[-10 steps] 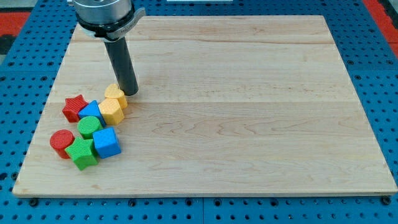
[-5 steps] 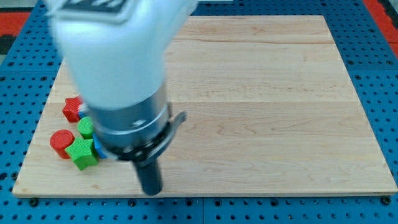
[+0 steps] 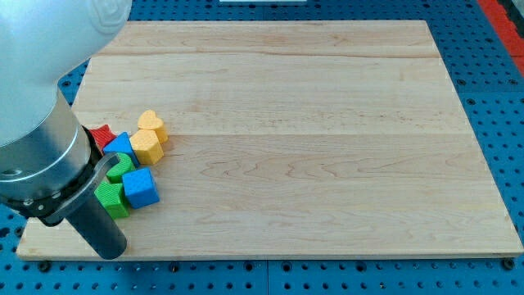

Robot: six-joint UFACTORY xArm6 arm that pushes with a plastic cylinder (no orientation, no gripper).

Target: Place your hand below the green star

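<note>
The green star (image 3: 112, 199) lies near the board's lower left corner, partly hidden by my arm. My tip (image 3: 110, 253) rests on the board close to its bottom edge, just below the green star. A blue cube (image 3: 140, 188) sits right of the star. A green cylinder (image 3: 123, 167), a blue block (image 3: 120, 147), a red star (image 3: 101, 135), a yellow hexagon (image 3: 147, 147) and a yellow heart (image 3: 151, 124) cluster above. The red cylinder is hidden behind my arm.
The wooden board (image 3: 327, 131) lies on a blue perforated table (image 3: 491, 82). My arm's large body (image 3: 41, 131) covers the view's left side and the board's left edge.
My tip swept from beside the yellow heart down to the board's bottom edge, then left to below the green star. The blocks have not moved.
</note>
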